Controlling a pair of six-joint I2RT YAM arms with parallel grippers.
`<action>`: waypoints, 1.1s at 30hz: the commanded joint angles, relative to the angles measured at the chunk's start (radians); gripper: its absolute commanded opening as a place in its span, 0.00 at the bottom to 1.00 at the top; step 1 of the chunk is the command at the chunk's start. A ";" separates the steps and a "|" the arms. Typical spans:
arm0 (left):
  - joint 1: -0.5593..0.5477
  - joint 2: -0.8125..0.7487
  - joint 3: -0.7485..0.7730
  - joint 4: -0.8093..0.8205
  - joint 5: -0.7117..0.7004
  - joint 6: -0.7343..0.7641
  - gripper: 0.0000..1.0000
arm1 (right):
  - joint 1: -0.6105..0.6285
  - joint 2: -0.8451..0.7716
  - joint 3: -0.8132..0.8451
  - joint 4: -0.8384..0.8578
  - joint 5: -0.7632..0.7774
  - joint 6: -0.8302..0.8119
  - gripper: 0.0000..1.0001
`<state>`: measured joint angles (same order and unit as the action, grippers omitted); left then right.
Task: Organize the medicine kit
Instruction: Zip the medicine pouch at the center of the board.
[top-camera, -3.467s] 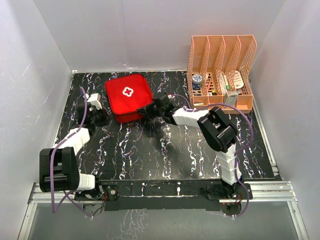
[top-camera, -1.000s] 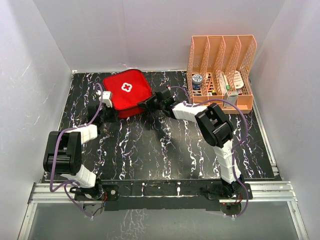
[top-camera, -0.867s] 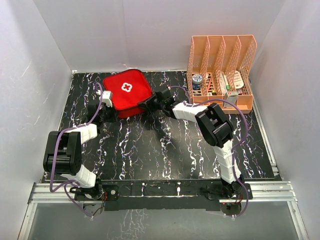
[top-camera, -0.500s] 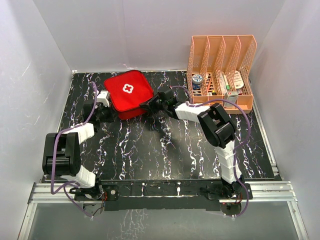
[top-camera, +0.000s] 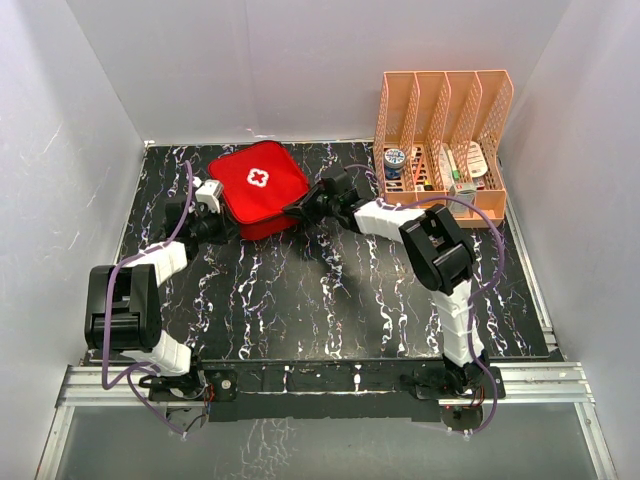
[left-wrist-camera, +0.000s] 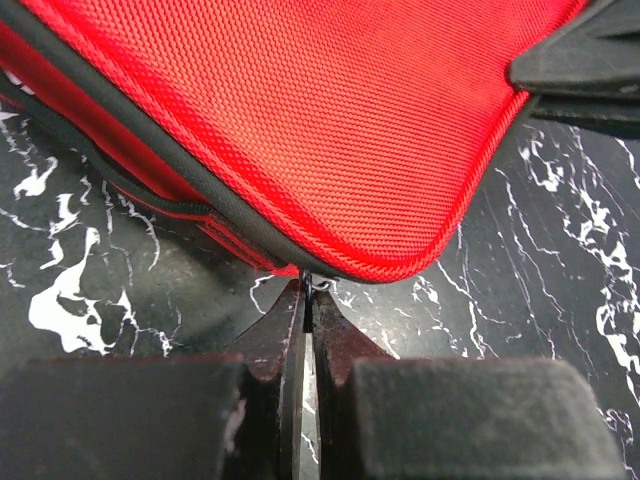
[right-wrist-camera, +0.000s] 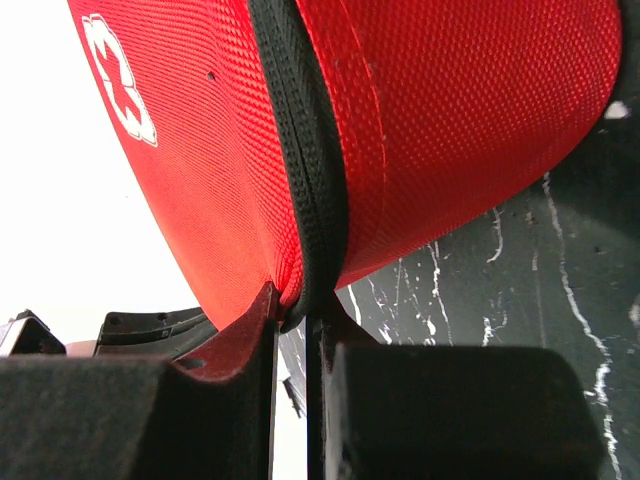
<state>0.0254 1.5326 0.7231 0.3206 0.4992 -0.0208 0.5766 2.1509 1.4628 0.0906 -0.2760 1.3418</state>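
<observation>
The red medicine kit (top-camera: 258, 187) lies closed at the back left of the table, its white cross facing up. My left gripper (top-camera: 222, 225) is at its near left corner, shut on the small metal zip pull (left-wrist-camera: 307, 288) under the kit's edge (left-wrist-camera: 330, 130). My right gripper (top-camera: 297, 211) is at the kit's near right corner, shut on the black zip seam (right-wrist-camera: 305, 190) between the red lid and base (right-wrist-camera: 470, 130). The kit's inside is hidden.
An orange-pink file rack (top-camera: 442, 150) stands at the back right, holding small medicine items in its slots. White walls close in the table on three sides. The black marbled tabletop (top-camera: 330, 300) spreads in front of the kit.
The kit has turned and shifted slightly toward the back. My left gripper moved in from the left to the kit's near left corner. My right gripper stayed on the kit's right corner, moving back with it.
</observation>
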 joint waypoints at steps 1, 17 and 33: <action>0.054 -0.061 0.063 -0.008 0.022 0.071 0.00 | -0.144 -0.047 0.000 -0.137 0.116 -0.180 0.00; -0.002 -0.058 0.033 -0.033 0.151 0.069 0.00 | -0.196 -0.016 0.128 -0.129 -0.144 -0.367 0.04; -0.063 -0.010 0.051 -0.026 0.142 0.072 0.00 | -0.114 -0.025 0.201 -0.182 -0.215 -0.397 0.41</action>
<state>-0.0284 1.5101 0.7441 0.2867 0.6510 0.0360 0.4290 2.1532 1.6100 -0.1268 -0.4938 0.9649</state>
